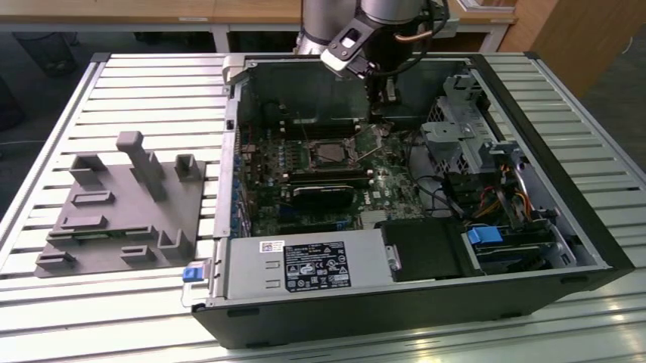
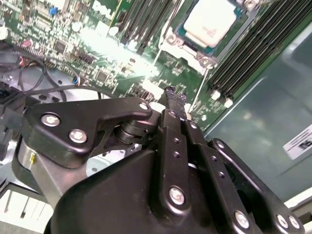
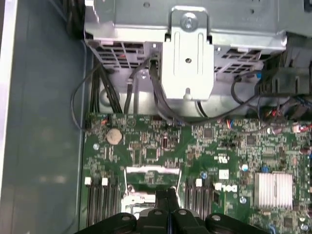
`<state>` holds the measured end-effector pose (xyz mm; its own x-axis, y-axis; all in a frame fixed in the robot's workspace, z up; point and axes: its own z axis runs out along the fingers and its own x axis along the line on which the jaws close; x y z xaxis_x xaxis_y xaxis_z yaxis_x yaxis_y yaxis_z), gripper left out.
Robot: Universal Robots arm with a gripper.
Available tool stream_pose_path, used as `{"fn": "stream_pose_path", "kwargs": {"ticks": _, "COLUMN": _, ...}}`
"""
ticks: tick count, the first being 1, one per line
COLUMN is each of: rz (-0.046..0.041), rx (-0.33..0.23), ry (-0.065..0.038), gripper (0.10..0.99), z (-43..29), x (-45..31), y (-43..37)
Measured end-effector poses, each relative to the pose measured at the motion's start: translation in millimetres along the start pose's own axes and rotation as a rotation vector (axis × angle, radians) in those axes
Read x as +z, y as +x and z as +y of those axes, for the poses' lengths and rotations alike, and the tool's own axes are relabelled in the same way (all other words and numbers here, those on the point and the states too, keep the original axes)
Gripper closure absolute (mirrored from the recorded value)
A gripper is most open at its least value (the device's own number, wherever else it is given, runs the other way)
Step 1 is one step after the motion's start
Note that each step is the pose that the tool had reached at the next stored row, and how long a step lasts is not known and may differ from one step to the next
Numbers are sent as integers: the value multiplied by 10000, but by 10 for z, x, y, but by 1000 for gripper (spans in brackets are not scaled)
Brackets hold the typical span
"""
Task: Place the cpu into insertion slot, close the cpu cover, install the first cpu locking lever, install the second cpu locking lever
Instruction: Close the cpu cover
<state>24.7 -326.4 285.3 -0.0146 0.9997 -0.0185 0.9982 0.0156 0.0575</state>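
While the arm hangs over the open pc case (image 1: 595, 234), hand (image 1: 388, 107) (image 2: 174, 94) (image 3: 168, 193): low inside the case, over the far part of the motherboard (image 1: 271, 160), just beyond the socket and a bit to the exterior view's right of it.
hand state: fingers (image 3: 162, 199) pressed together in both wrist views; cannot tell if anything thin is pinched between them.
cpu (image 2: 208, 22): silvery top, lying flat in the insertion slot (image 1: 328, 154), mid-board.
cpu cover (image 2: 181, 45): metal frame swung open, raised on the exterior view's right side of the socket, chip top uncovered.
lever (image 1: 374, 156): thin metal rod angled up on the exterior view's right side of the slot, not lying flat; near the fingertips, contact unclear.
memory slots (image 2: 243, 53): long black rows beside the socket.
heatsink (image 1: 323, 198): black block on the board, near side of the slot.
coin cell (image 3: 113, 135): on the board, between the socket and the drive cage (image 3: 187, 53).
power supply (image 1: 302, 266): near end of the case.
grey fixture (image 1: 121, 208): on the table (image 1: 151, 83), the exterior view's left, well apart from the case.
table: slatted, carries case and fixture.
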Motion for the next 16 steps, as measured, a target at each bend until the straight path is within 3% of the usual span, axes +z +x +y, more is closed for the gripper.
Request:
{"fn": "stream_pose_path", "kwargs": {"ticks": 4, "rz": -2, "rx": 0, "ry": 1, "gripper": 980, "z": 60, "x": 40, "y": 11}}
{"fn": "stream_pose_path", "kwargs": {"ticks": 12, "rz": -1, "rx": 0, "ry": 17, "gripper": 980, "z": 88, "x": 183, "y": 52}}
{"fn": "stream_pose_path", "kwargs": {"ticks": 16, "rz": -3, "rx": 1, "ry": 21, "gripper": 980, "z": 98, "x": 203, "y": 52}}
